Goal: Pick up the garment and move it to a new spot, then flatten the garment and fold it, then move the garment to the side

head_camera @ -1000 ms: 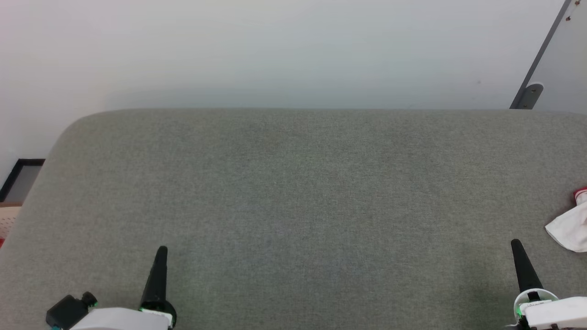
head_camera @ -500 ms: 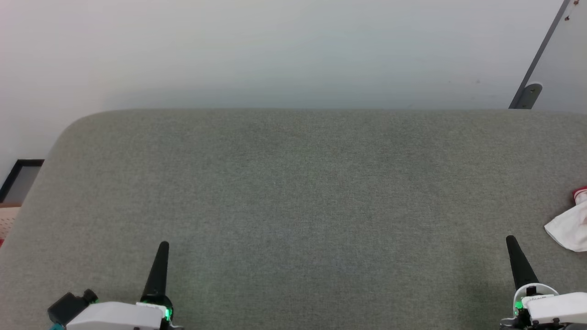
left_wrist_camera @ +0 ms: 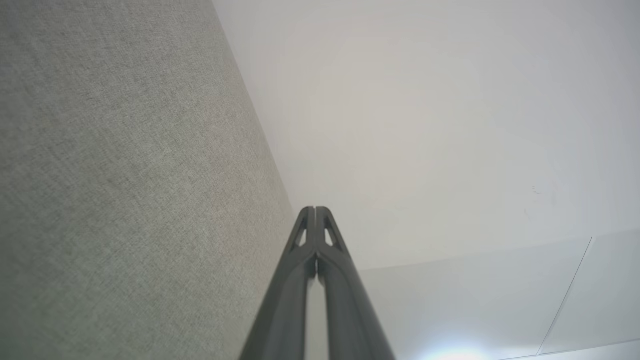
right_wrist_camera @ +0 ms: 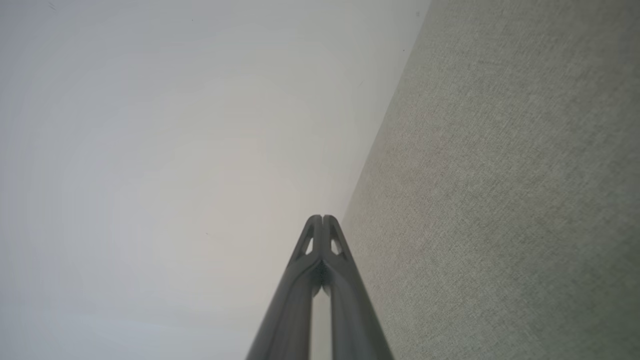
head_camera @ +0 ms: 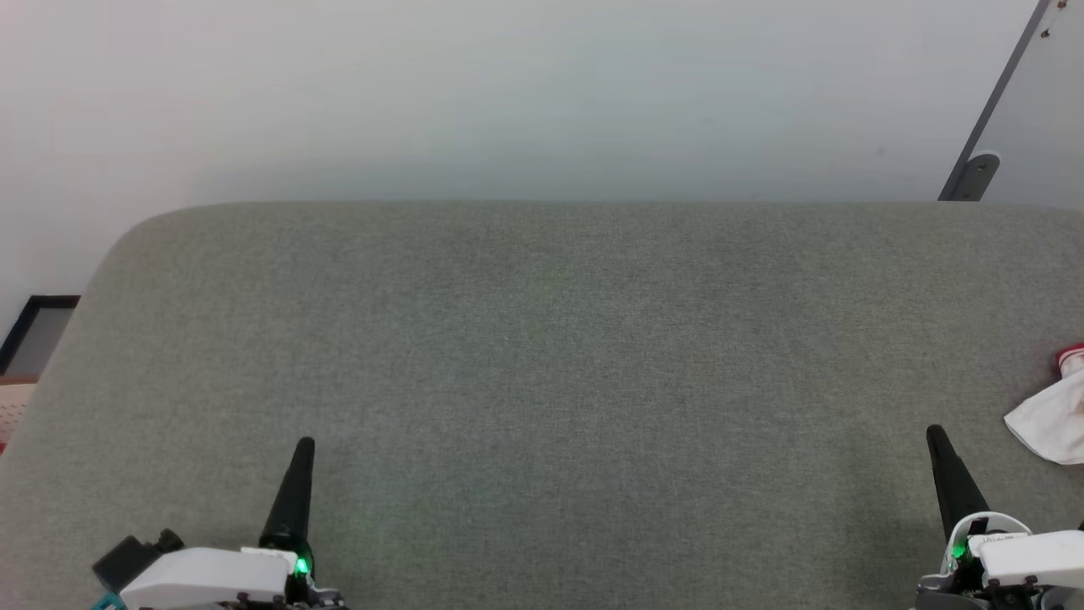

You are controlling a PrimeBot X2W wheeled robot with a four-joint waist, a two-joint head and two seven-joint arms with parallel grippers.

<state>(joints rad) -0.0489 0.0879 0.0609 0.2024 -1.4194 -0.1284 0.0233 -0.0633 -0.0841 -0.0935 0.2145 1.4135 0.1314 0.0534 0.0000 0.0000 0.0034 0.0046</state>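
garment (head_camera: 1052,424): laid crumpled at right edge of tabletop (head_camera: 542,356), untouched
left gripper (head_camera: 305,445): pressed closed, nothing held
right gripper (head_camera: 935,434): pressed closed, nothing held

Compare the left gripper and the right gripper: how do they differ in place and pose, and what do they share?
The left gripper is at the lower left of the head view, far from the garment. The right gripper is at the lower right, close to the garment but apart from it. The left gripper's fingers lean slightly rightward, while the right gripper's lean leftward. Both are shut, hold nothing and are above the grey padded surface.
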